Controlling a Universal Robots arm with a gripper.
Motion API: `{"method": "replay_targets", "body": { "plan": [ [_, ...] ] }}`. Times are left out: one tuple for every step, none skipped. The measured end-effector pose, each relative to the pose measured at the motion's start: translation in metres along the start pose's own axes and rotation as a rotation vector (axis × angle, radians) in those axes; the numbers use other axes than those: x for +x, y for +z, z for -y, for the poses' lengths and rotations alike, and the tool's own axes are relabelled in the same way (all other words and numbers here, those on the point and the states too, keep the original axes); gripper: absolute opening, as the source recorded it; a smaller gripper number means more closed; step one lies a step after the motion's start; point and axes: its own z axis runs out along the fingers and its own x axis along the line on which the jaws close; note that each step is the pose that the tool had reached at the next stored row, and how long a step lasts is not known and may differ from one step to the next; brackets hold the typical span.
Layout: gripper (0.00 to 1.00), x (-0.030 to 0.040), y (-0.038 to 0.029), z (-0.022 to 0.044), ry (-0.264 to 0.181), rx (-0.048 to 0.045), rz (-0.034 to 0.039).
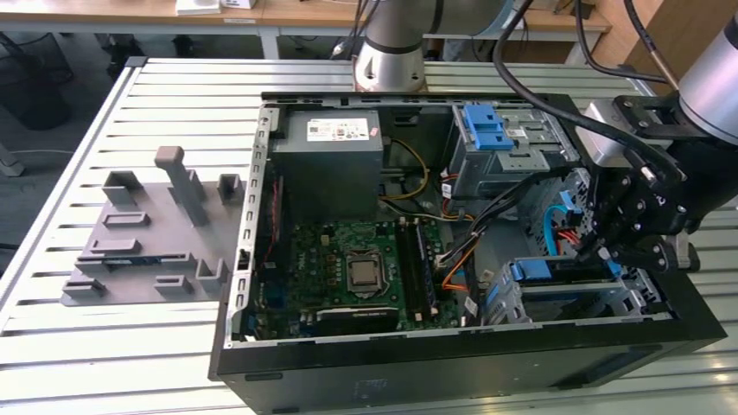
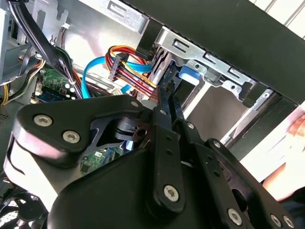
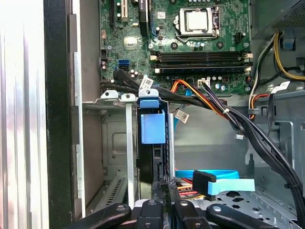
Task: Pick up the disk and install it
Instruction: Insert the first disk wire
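Observation:
The disk (image 1: 554, 271) stands on edge in the metal drive cage (image 1: 576, 298) at the case's front corner, on the exterior view's right. Its blue plastic rail end (image 3: 153, 125) and dark narrow edge (image 3: 148, 164) face the first wrist view, between the cage's uprights. My gripper (image 1: 602, 251) hangs just above the cage. Its two black fingers lie together, shut, with their tips (image 3: 163, 185) at the disk's near end. In the second wrist view the fingertips (image 2: 167, 98) point at the blue rail (image 2: 188, 76). I cannot tell whether they touch it.
The open computer case (image 1: 461, 354) lies on a slatted metal table. It holds the motherboard (image 1: 358, 268), a grey power-supply box (image 1: 328, 147), a blue ridged latch (image 1: 490, 130) and bundled cables (image 3: 224, 112). A grey fixture (image 1: 150, 233) sits to the exterior view's left. A person's hand (image 2: 295, 131) is beside the case.

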Motion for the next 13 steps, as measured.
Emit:
{"method": "replay_targets", "body": {
  "plan": [
    [0.16,0.0002,0.0000,0.0001,0.000,-0.0001,0.0000],
    [0.16,0.0004,0.0000,0.0003,0.000,-0.0002,0.0000],
    [0.16,0.0005,0.0002,0.0004,0.000,-0.0004,0.0005],
    [0.16,0.0008,0.0002,0.0005,0.000,-0.0006,0.0003],
    [0.16,0.0012,0.0001,0.0005,0.000,-0.0008,0.0004],
    [0.16,0.0014,0.0000,0.0005,0.000,-0.0011,0.0004],
    [0.16,0.0014,0.0001,0.0005,0.000,-0.0012,0.0004],
    [0.16,0.0015,0.0002,0.0006,0.000,-0.0013,0.0004],
    [0.16,0.0015,0.0005,0.0006,0.000,-0.0016,0.0003],
    [0.16,0.0015,0.0008,0.0006,0.000,-0.0022,0.0003],
    [0.16,0.0015,0.0012,0.0007,0.000,-0.0028,0.0002],
    [0.16,0.0016,0.0016,0.0008,0.000,-0.0034,0.0000],
    [0.16,0.0016,0.0024,0.0008,0.000,-0.0042,0.0006]
  ]
}}
